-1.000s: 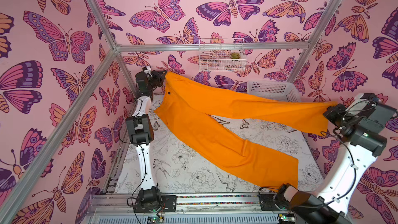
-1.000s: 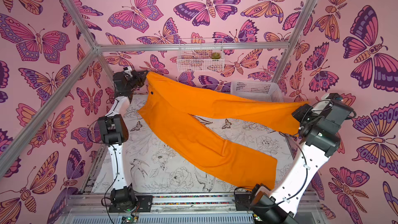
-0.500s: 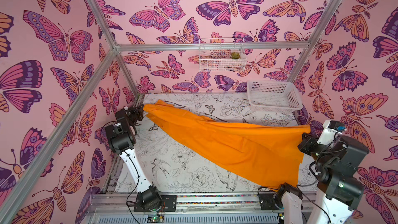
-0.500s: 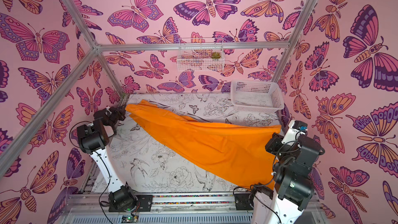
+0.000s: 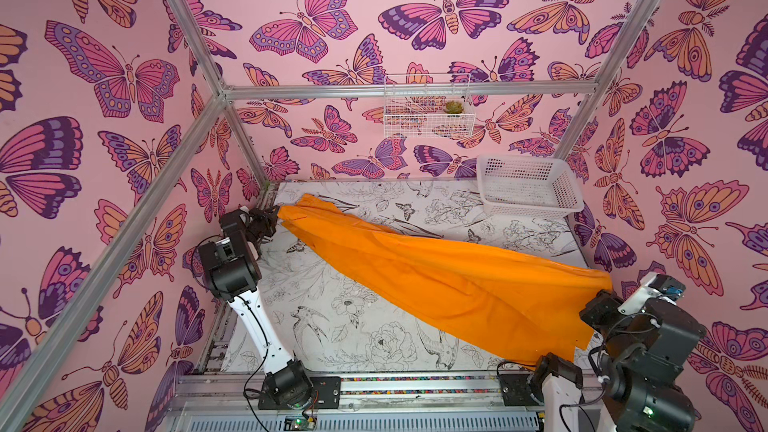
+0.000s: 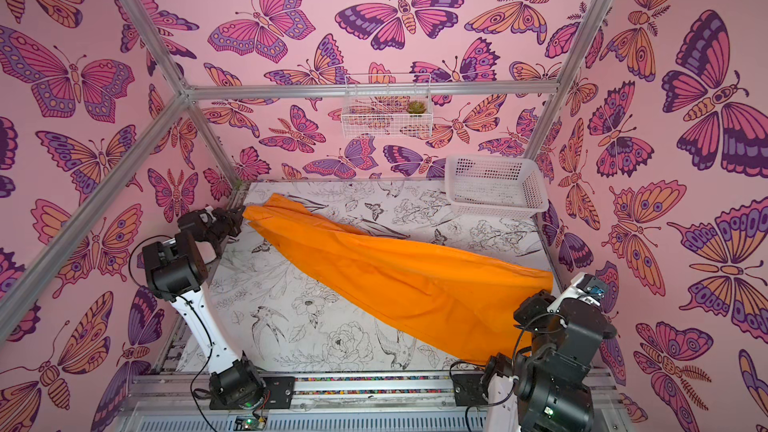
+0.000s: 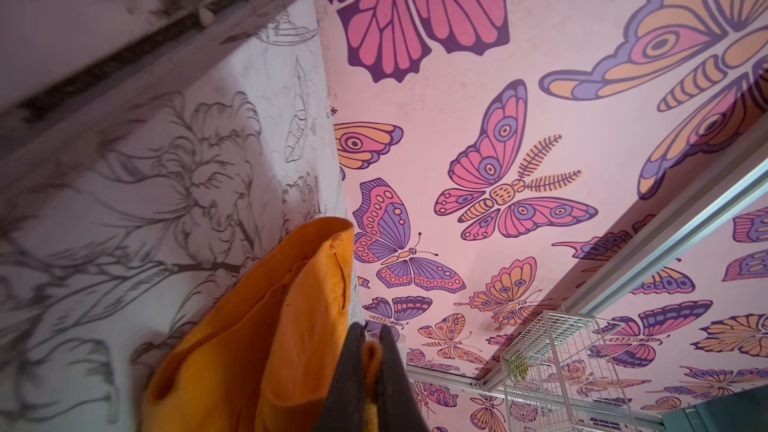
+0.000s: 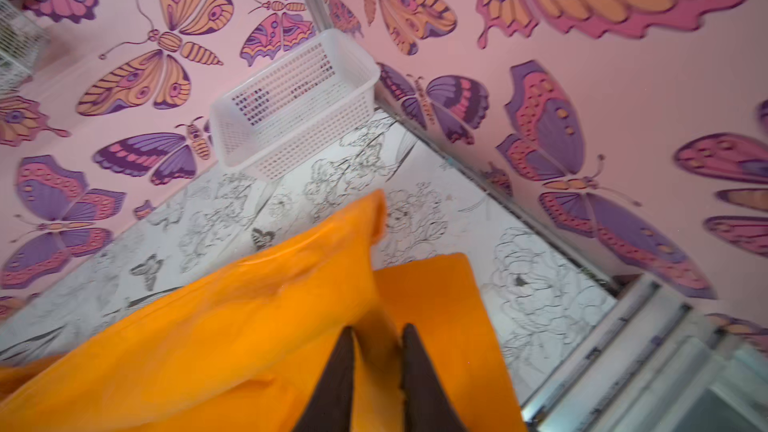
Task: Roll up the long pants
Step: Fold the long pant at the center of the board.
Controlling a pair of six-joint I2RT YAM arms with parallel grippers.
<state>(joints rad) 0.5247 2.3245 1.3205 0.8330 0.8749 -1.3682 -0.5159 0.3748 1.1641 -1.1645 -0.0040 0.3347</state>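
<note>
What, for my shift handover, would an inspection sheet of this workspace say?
Surface: flower-print tabletop, partly under cloth.
Job's things: long pants stretched diagonally, far left to near right, not yet rolled.
Clutter: white plastic basket at far right corner.
Tools: left tool shut on the pants' far end; right tool parted, cloth between its jaws.
Cables: black cable looped at front left, off the cloth.
Surroundings: butterfly-print walls, aluminium frame, wire basket holding a succulent.

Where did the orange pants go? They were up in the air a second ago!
Both arms came down, laying the pants on the table with the two legs now folded together. The left tool still pinches the waist end; the right tool has cloth between its jaws, grip unclear. The white basket did not move.
</note>
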